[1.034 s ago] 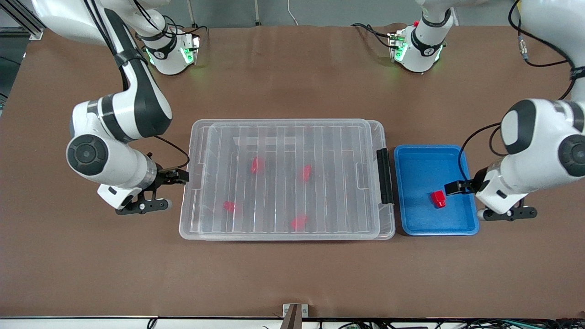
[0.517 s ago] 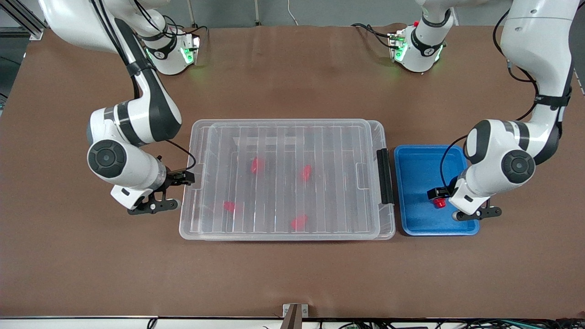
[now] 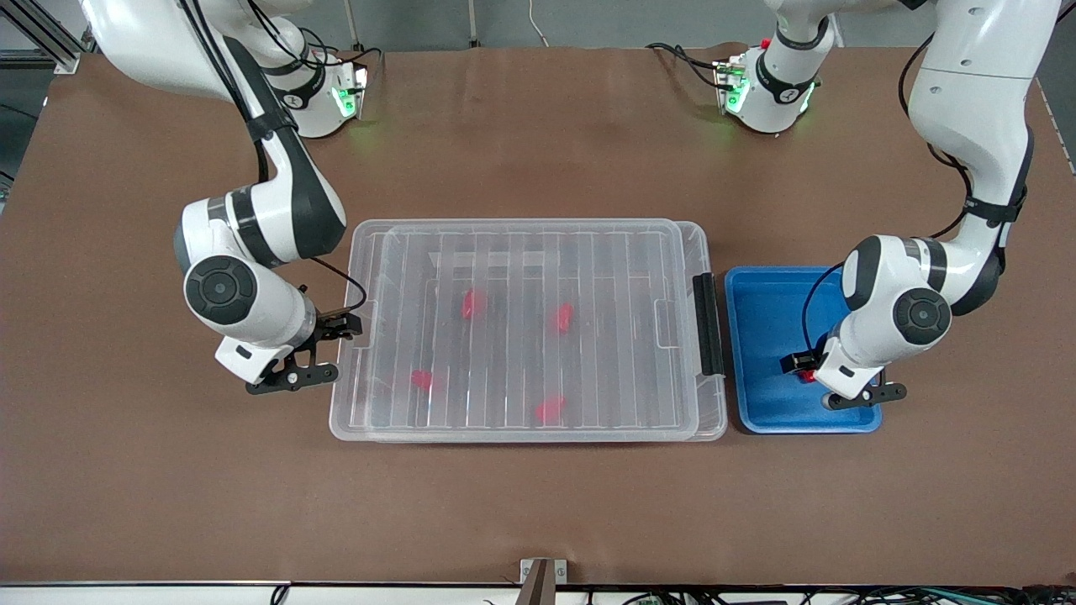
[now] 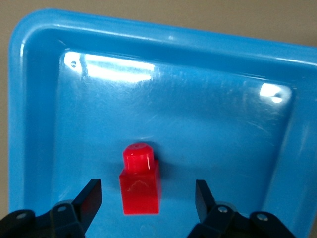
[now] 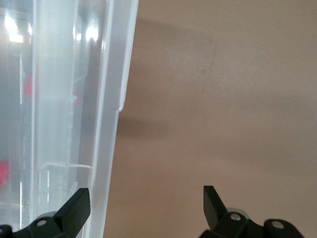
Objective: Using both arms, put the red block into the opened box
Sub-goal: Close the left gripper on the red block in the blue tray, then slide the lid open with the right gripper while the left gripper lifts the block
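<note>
Left wrist view: left gripper [image 4: 147, 198] spread, straddling red block [image 4: 140, 184] lower centre on blue tray [image 4: 34, 99], nothing gripped yet. Right gripper [image 5: 146, 201] spread empty astride lidded box [image 3: 525, 328] rim, likely for lid lifting.

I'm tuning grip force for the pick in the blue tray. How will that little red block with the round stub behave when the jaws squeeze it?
The red block looks like hard, glossy plastic, so probably stiff and very light. Its smooth sides may slip if pinched off-centre. It lies flat on the shiny blue tray, between the left gripper's open jaws, so a nudge would more likely slide it than roll it.
</note>
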Controlling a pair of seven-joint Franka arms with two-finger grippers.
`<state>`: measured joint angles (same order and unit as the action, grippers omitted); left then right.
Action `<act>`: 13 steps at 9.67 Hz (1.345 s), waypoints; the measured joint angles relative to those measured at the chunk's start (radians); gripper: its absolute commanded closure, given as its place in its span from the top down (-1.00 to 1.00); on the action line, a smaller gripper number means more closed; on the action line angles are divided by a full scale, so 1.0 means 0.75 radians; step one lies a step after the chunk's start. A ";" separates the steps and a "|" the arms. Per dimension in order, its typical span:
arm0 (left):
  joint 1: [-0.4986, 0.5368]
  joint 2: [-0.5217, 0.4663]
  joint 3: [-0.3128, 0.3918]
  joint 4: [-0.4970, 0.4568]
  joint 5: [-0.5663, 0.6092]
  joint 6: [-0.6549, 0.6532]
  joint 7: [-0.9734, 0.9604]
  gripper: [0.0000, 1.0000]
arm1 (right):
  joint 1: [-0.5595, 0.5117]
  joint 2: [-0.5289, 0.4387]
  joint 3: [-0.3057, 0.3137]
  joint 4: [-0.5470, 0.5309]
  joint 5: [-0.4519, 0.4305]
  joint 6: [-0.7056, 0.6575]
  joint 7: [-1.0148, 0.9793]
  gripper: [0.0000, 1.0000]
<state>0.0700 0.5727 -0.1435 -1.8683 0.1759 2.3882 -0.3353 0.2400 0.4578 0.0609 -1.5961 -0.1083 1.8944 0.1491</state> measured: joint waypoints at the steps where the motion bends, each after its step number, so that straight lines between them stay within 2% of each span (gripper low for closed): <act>1: 0.004 0.013 0.000 -0.002 0.000 0.011 -0.010 0.08 | 0.000 0.002 0.001 0.000 -0.007 0.000 0.000 1.00; 3: 0.004 0.019 -0.001 -0.002 0.000 0.014 -0.040 -0.62 | 0.002 0.003 0.003 0.000 -0.012 0.000 0.000 1.00; 4: 0.003 0.019 -0.002 -0.002 0.000 0.014 -0.045 -0.78 | 0.002 0.003 0.005 0.000 -0.012 0.000 0.000 1.00; 8: -0.002 0.018 -0.007 0.001 0.000 0.018 -0.052 -0.92 | -0.019 0.013 0.001 -0.002 -0.043 -0.001 -0.072 1.00; 13: -0.040 -0.039 -0.027 0.024 0.000 -0.010 -0.070 -0.94 | -0.122 0.018 -0.006 -0.008 -0.072 -0.015 -0.237 1.00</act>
<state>0.0397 0.5433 -0.1639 -1.8504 0.1762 2.3805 -0.3876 0.1483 0.4710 0.0561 -1.6020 -0.1623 1.8831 -0.0288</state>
